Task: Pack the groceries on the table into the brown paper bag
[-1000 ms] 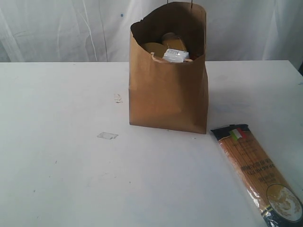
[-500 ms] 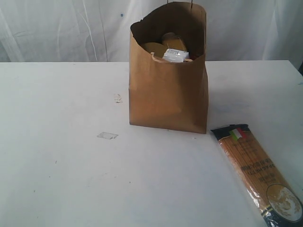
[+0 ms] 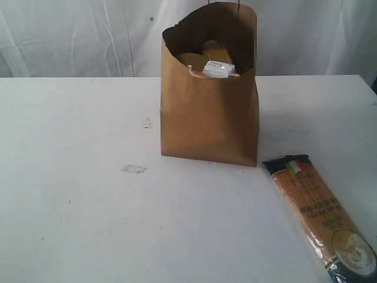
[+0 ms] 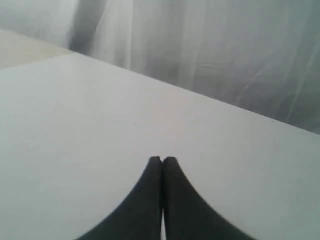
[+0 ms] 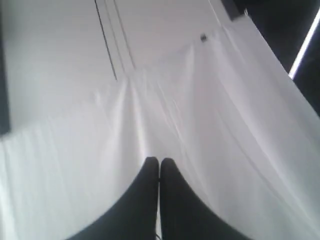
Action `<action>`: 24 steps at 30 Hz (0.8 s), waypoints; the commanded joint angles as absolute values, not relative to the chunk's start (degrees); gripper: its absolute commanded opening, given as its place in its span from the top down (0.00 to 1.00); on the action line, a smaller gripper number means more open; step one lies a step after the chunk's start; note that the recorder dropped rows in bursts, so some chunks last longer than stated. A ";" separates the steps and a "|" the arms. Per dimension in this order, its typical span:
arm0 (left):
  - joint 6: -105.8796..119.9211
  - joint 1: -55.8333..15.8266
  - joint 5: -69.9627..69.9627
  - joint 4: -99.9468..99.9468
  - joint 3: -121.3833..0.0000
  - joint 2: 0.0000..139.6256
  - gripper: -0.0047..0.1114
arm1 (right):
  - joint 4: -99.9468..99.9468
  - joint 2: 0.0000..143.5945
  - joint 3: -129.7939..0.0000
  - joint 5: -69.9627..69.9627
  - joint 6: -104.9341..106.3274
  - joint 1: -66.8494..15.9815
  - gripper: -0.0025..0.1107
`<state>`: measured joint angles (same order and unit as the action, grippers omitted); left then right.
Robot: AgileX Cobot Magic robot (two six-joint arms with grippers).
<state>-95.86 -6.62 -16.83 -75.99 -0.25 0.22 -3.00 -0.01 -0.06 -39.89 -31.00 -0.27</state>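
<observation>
Closed right claw [image 5: 159, 161] before white curtain [image 5: 210, 115]

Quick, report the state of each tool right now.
Left tool: closed, holding nothing.
Right tool: closed, holding nothing.

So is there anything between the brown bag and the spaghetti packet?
Nothing. In the exterior view, only a narrow strip of bare white table separates the brown paper bag from the spaghetti packet.
</observation>
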 commanded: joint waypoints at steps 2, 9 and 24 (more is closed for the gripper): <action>-94.77 -6.47 -17.77 -74.16 0.00 0.00 0.96 | -10.23 0.00 -4.03 -49.19 -47.34 0.00 0.98; -94.00 -6.47 -16.63 -73.19 0.00 0.00 0.96 | -48.97 8.66 -28.81 -40.37 -48.17 0.00 0.98; -94.26 -6.47 -12.82 -73.19 0.00 0.00 0.96 | -55.46 59.15 -30.08 9.66 -54.43 -0.85 0.98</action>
<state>-94.16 -6.62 -13.67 -72.75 -0.20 0.22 -75.07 52.27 -29.76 17.41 -72.42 0.00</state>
